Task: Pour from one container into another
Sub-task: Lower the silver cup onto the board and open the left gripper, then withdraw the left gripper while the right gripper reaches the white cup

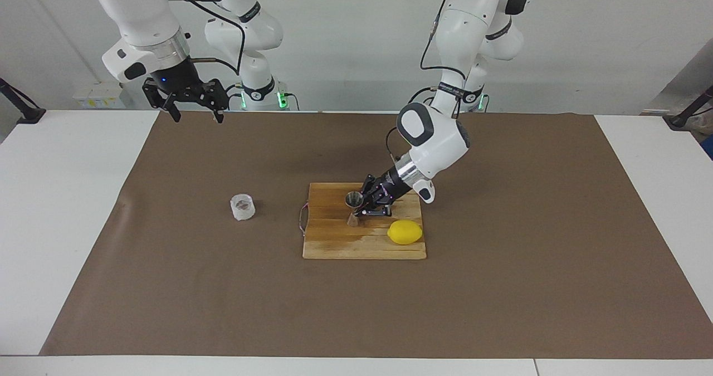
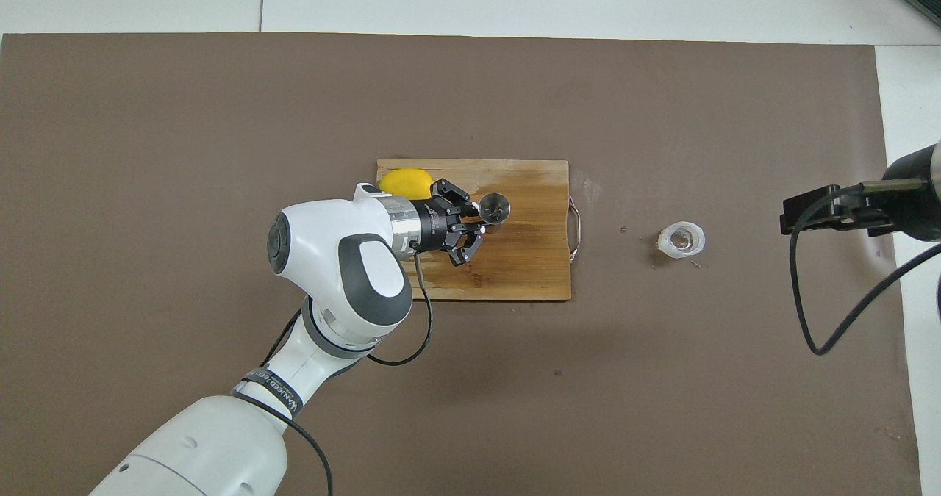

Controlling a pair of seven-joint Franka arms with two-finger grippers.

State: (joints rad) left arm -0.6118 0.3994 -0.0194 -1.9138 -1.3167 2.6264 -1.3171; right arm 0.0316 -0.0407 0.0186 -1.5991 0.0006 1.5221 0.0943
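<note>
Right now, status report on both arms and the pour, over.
Left gripper shut on jigger, over cutting board. Right gripper open, waiting. Plastic cup untouched on mat. Lemon beside jigger.

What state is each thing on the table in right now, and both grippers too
jigger: upright on the cutting board, gripped at its waist.
left gripper: shut on the jigger.
plastic cup: upright on the brown mat, untouched, something brownish inside.
lemon: lying on the cutting board.
right gripper: open, waiting above the mat's edge.
</note>
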